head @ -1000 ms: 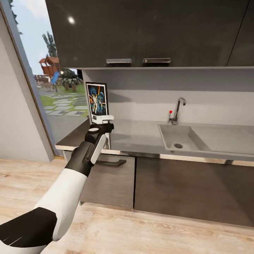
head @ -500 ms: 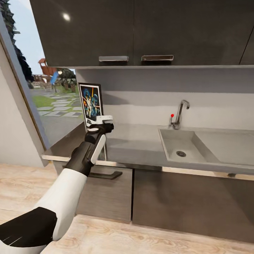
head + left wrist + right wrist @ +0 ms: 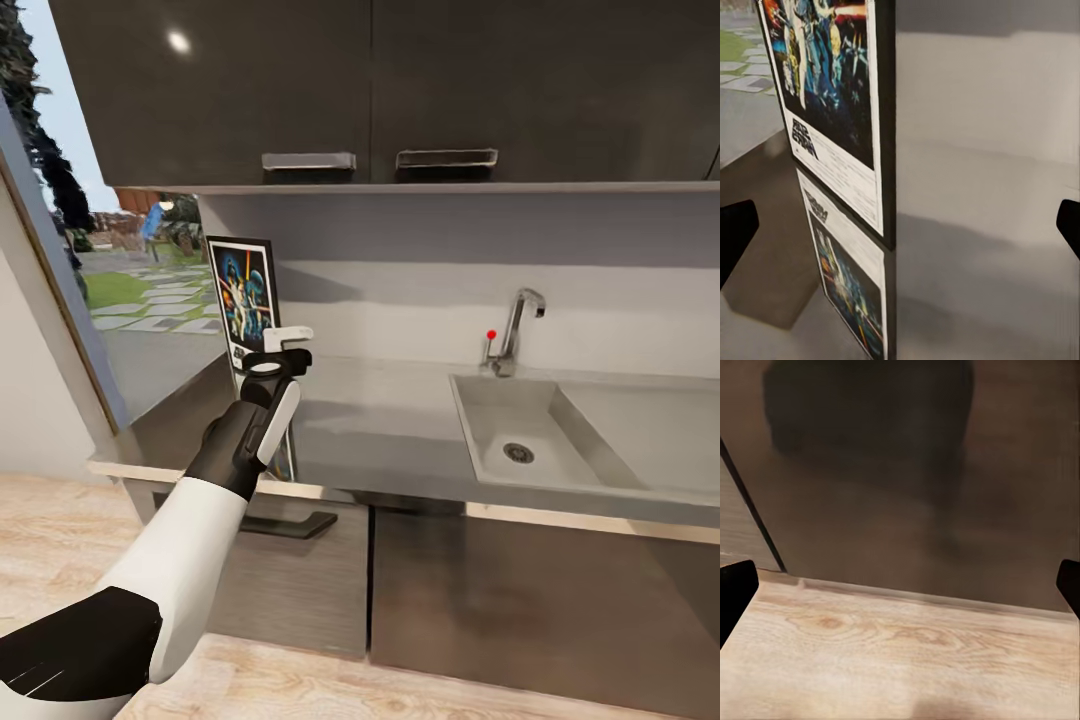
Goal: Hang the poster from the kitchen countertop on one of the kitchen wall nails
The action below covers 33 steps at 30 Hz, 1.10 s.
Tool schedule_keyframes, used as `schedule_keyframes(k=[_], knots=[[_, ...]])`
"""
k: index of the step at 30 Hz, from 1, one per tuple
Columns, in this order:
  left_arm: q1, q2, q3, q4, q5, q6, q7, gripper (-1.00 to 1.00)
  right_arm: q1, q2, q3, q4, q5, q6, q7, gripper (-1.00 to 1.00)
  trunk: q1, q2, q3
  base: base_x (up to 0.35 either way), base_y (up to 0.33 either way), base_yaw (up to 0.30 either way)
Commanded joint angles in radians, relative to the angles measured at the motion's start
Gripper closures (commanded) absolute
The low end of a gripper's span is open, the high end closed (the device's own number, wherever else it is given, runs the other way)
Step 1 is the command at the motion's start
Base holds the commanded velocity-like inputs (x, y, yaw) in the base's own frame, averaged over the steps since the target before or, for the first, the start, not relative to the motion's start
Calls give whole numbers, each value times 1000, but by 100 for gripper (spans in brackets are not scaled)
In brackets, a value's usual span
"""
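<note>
Poster (image 3: pixel 243 300) sits dead ahead of your left gripper (image 3: pixel 283 338), slightly toward the window side, standing upright at the back-left end of the kitchen countertop (image 3: pixel 390 425), seemingly against the backsplash by the window opening (image 3: pixel 130 290). Its long axis is vertical. In the left wrist view the poster (image 3: pixel 832 112) is turned at an angle to you, printed front and black frame edge both visible, with its reflection in the glossy slab just below.

Left gripper: jaws spread wide, both dark fingertips (image 3: pixel 735 236) at the frame margins, nothing between them. It is near the poster's lower part but not yet around it; I can't tell contact from the head view.

Right gripper (image 3: pixel 900 592): also spread, empty, looking at the wooden floor (image 3: pixel 900 652) and the dark base cabinet door (image 3: pixel 885 472), so the left arm is clearly the nearer one.

Look of the poster: thin black frame, white border, colourful figures on dark blue, black title block low down. Thin and rigid-looking; probably tips easily if nudged, so line the jaws across the frame edge before closing.

The sink (image 3: pixel 520 440) and chrome tap (image 3: pixel 515 325) are well apart to the right.
</note>
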Motion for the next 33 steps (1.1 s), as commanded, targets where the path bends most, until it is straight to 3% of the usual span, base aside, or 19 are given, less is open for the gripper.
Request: schedule_keyframes(k=[1,14,33], knots=[[-1,0,-2,-1,10,2,14,-100,1,0,0,-1,1,-1,-1,-100,0,0,-1,132,-30,0],[-1,0,4,-2,8,1,31,-100,1,-2,0,17,1,-1,0,-100,0,0,-1,22,-5,0],[-1,0,8,-2,8,2,30,-100,0,-1,2,31,2,-1,1,-100,0,0,-1,129,64,0]])
